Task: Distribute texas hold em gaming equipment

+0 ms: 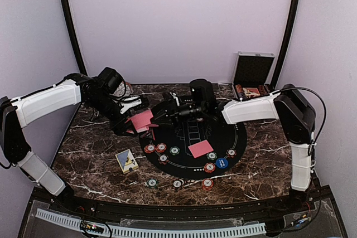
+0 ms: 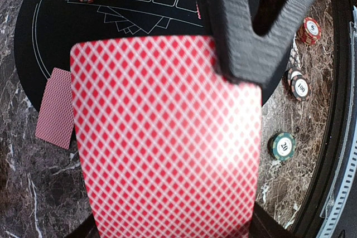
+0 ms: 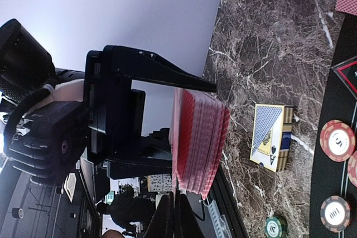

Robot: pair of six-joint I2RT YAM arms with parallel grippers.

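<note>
The left hand (image 1: pixel 133 120) is holding the red-backed deck (image 2: pixel 167 137) over the counter (image 1: pixel 268 160), left side. The right hand (image 1: pixel 157 118) is pinching shut at the deck's edge, card grip unclear. Three cards (image 1: pixel 199 149) and chips (image 1: pixel 162 147) are lying out; most dealing is probably remaining.

Round mat (image 1: pixel 240 137) sits mid-table (image 1: pixel 268 154); a single card (image 1: pixel 200 148) lies on its near half, rim chips (image 1: pixel 161 147) run along its near edge, and three loose chips (image 1: pixel 177 184) lie off it in front. Card box (image 1: pixel 127 160) is on the table left of the mat. Deck of cards (image 1: pixel 141 120) is raised above the mat's left rim, a second card (image 2: pixel 56 107) lying across that rim beneath it; case (image 1: pixel 254 71) stands at the far right, behind the mat.
</note>
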